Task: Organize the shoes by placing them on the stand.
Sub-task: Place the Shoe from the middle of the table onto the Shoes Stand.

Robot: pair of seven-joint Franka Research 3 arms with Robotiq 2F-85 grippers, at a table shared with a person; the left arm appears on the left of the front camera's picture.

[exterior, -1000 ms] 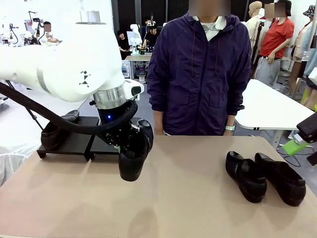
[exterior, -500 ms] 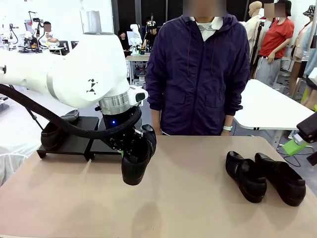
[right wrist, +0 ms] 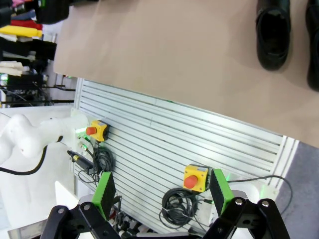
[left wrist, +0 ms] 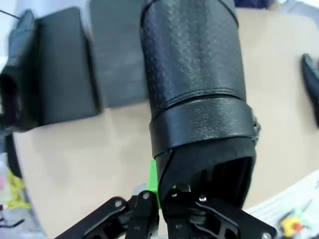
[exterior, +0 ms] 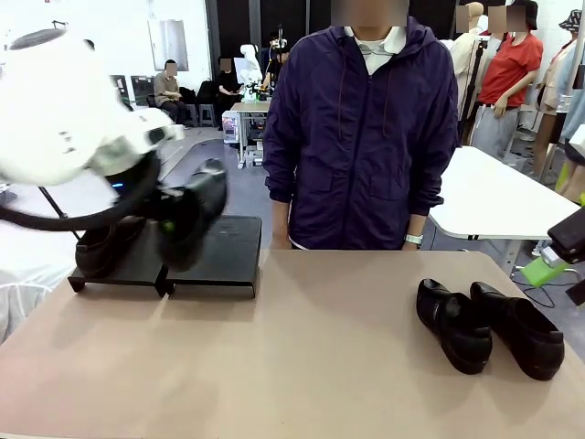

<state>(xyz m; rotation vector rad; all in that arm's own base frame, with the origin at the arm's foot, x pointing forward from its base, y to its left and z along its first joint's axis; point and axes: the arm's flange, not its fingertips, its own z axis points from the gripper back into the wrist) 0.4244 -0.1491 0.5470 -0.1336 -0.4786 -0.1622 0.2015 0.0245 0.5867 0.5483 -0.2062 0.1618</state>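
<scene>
My left gripper (exterior: 169,219) is shut on the heel rim of a black shoe (exterior: 192,219), which hangs blurred just above the stand (exterior: 215,256). In the left wrist view the held shoe (left wrist: 197,89) points away from the gripper (left wrist: 157,186), to the right of the stand's two panels (left wrist: 65,74). Another shoe (exterior: 96,247) rests on the stand's left panel. Two more shoes (exterior: 454,325) (exterior: 516,329) lie side by side on the table at the right. My right gripper (right wrist: 162,194) stands open off the table's right edge, with one green pad (exterior: 547,267) showing in the front view.
A person in a purple jacket (exterior: 366,137) stands at the far side of the table, arms down. The tan tabletop (exterior: 302,357) is bare between the stand and the right-hand shoes. A slatted panel with yellow stop buttons (right wrist: 195,178) lies below the right gripper.
The left arm has swung the held shoe up and to the left, from over the table's middle to above the stand. The right gripper and the other shoes have not moved.
</scene>
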